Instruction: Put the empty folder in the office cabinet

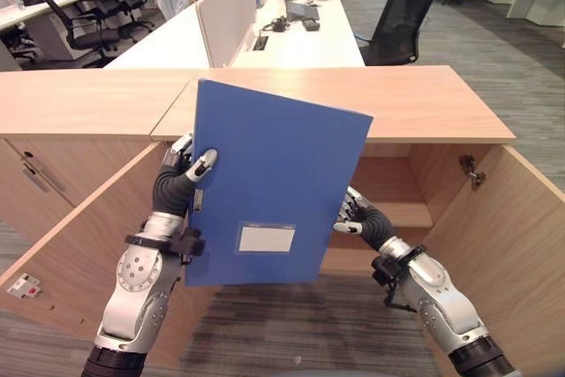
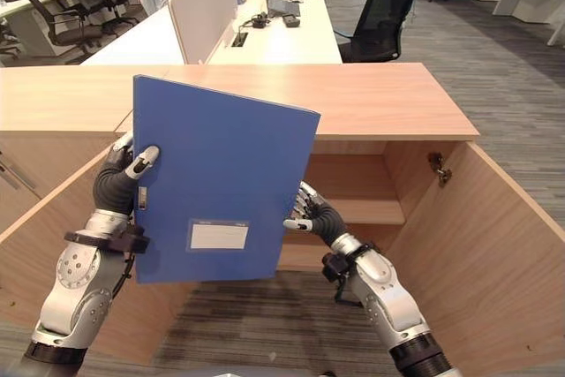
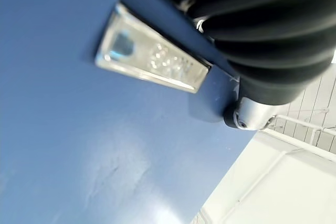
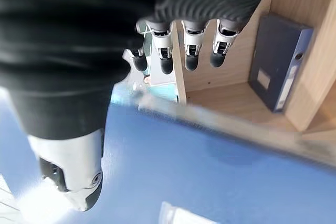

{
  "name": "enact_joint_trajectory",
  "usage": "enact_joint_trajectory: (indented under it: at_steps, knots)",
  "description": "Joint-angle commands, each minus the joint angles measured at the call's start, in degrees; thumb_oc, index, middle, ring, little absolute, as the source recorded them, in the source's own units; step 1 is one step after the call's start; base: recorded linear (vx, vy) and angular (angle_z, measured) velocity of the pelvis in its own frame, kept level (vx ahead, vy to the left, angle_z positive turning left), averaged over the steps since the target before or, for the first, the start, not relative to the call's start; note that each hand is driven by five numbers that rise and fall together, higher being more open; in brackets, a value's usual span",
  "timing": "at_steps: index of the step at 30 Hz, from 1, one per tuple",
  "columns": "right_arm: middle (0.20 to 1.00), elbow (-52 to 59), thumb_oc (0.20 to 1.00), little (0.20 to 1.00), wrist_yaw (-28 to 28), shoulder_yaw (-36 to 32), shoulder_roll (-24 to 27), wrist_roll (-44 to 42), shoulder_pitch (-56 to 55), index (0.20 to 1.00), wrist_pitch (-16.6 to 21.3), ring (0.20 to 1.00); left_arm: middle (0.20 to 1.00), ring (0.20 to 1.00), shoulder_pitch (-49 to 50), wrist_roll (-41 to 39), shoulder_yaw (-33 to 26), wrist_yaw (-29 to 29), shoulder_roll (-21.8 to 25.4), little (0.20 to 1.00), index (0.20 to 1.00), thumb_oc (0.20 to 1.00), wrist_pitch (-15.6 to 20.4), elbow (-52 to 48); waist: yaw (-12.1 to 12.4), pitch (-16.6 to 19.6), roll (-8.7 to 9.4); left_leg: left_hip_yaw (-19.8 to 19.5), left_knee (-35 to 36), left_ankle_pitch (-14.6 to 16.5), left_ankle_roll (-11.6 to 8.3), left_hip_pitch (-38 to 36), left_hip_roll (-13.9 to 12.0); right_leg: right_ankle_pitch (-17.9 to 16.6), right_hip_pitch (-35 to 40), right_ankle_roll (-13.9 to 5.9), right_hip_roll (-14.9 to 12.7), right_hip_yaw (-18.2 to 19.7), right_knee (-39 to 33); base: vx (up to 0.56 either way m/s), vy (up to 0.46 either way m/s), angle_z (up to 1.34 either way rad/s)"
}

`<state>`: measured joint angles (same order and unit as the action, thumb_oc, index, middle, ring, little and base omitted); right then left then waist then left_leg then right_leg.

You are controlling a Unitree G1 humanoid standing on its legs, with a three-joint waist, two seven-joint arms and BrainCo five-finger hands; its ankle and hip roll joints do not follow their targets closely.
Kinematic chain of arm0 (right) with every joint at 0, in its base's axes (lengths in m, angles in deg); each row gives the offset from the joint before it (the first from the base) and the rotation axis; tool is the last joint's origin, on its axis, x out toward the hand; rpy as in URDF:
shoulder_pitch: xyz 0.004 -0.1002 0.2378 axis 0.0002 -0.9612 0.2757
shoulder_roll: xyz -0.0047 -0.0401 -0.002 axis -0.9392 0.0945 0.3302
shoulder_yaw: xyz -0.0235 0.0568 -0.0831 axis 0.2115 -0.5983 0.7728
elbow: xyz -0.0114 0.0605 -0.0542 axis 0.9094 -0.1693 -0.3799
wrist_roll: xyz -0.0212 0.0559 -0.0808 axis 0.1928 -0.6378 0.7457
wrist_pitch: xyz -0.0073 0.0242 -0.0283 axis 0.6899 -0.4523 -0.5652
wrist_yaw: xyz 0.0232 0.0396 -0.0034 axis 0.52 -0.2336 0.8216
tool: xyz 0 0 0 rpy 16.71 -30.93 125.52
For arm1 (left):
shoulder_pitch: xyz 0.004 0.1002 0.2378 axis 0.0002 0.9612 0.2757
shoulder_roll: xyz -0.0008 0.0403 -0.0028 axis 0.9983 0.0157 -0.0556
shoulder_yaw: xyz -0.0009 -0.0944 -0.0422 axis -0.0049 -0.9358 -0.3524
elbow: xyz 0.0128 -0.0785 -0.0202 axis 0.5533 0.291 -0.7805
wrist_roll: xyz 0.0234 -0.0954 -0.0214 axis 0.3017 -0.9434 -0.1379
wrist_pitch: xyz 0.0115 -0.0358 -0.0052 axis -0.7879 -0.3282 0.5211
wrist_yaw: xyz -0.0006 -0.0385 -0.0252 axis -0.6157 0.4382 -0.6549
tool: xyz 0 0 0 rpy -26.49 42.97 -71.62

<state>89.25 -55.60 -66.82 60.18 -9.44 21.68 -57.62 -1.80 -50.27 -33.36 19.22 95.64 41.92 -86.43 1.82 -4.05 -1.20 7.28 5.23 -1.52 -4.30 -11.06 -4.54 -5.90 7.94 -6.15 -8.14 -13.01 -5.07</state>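
The left hand holds the blue folder (image 1: 278,187) upright before the open cabinet (image 1: 397,183) — left hand (image 1: 187,165) fingers curled round its edge, right hand (image 1: 351,211) fingers relaxed behind it.

head cams look down, wrist cams close-up

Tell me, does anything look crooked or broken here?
Nothing looks broken. The blue folder is tilted, held upright in front of the open cabinet by the left hand. Another dark folder stands inside the cabinet, leaning slightly against the wall.
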Motion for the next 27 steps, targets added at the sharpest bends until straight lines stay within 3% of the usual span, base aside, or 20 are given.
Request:
enact_joint_trajectory:
  at_steps: [1, 13, 27]
  knots:
    - [1.000, 1.1, 1.000, 1.000, 0.3, 1.4, -2.5, -4.3, 6.2, 1.000, 2.3, 1.000, 0.200, 0.200, -7.9, -1.1, 0.9, 0.7, -0.5, 0.200, 0.200, 0.200, 2.5, -0.3, -0.9, 0.9, 1.31, -1.2, -0.2, 2.2, -0.47, 0.9, 0.0, 6.3, 2.6, -2.10, 0.3, 2.4, 1.2, 0.00, 0.000, 0.00]
    - [1.000, -0.2, 1.000, 1.000, 1.3, 4.6, -4.6, -8.1, 7.8, 1.000, 1.0, 1.000, 0.200, 0.200, -9.4, -5.2, 7.2, 4.9, -0.7, 0.200, 0.200, 0.200, 0.2, -1.3, -1.1, 0.9, 1.61, -1.1, -0.2, 2.5, -0.06, 0.6, 0.4, 6.3, 2.3, -2.33, 0.0, 2.5, 1.8, 0.00, 0.000, 0.00]
    - [1.000, 0.7, 1.000, 1.000, 5.4, 5.6, -4.8, -14.6, 8.1, 1.000, -1.0, 1.000, 0.200, 0.200, -7.9, -11.1, 9.0, 9.8, -0.3, 0.200, 0.200, 0.200, -2.8, -0.9, -0.7, 1.0, 1.91, -1.3, -0.2, 2.5, 0.28, 0.7, 0.7, 6.0, 2.1, -2.59, -0.4, 2.6, 2.1, 0.00, 0.000, 0.00]
